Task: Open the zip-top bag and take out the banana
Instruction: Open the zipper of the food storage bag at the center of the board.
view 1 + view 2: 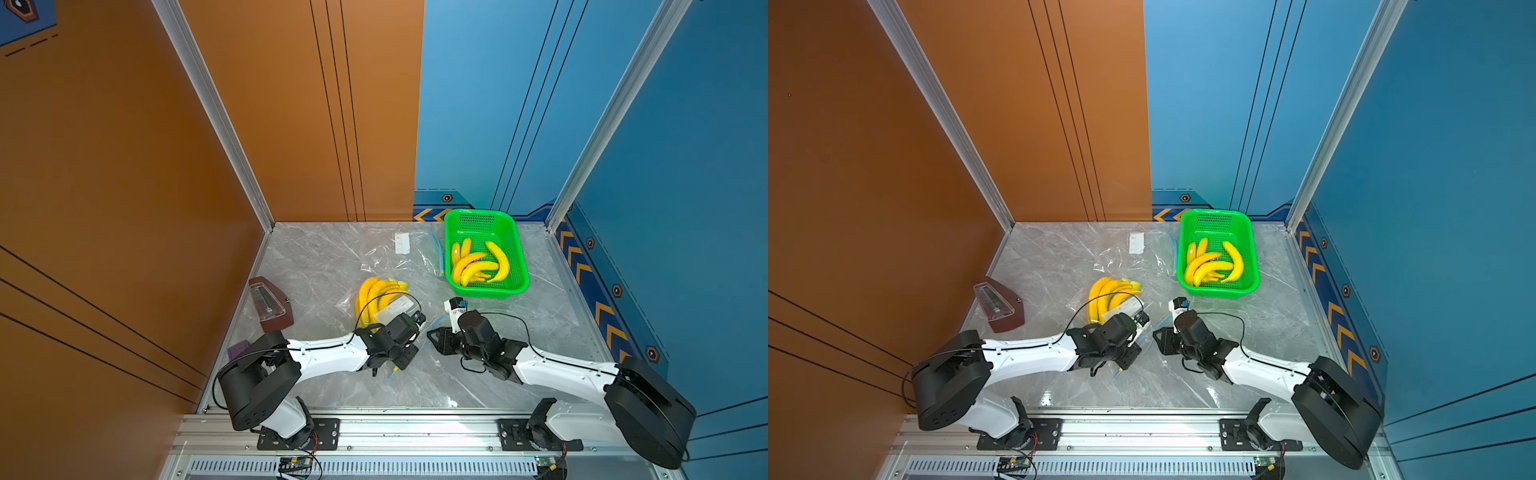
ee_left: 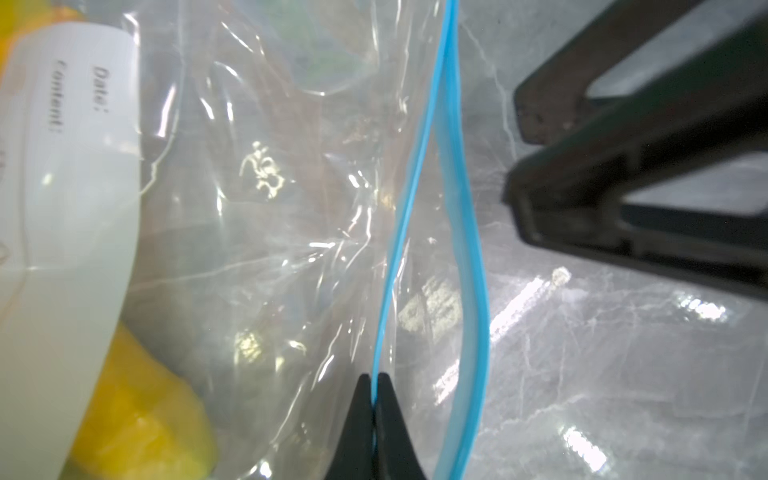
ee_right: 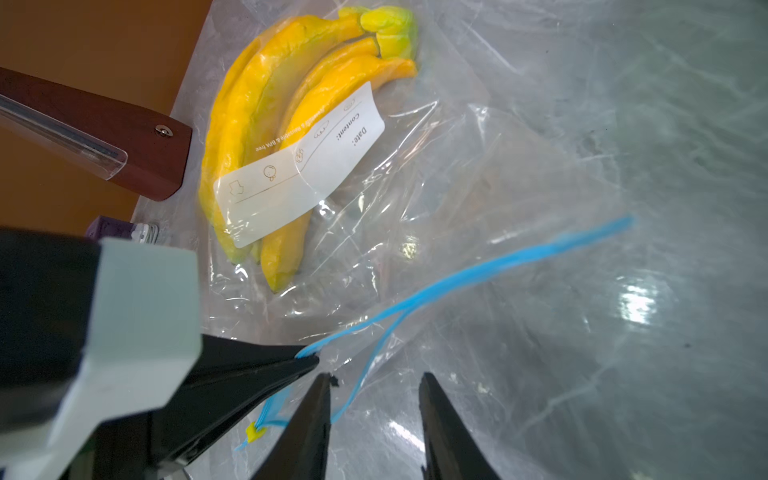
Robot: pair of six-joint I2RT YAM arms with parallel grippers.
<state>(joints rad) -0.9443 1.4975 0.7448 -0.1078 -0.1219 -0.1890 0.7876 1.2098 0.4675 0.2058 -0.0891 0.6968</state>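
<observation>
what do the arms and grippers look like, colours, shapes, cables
The left arm and right arm each have white links between bulky black joint housings. A thin black cable runs along each link and loops over the wrist. The left gripper and right gripper have black fingers tapering to narrow tips. No markings show.

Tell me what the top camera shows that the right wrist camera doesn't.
Only the top view: the green plastic basket holding loose yellow bananas, and a second flat clear bag beside it. Only the right wrist: the left end effector pinched shut on the blue zipper strip, and the right end effector open at the parted strip. Both: the clear zip-top bag with its yellow banana bunch, and the brown wooden box.
</observation>
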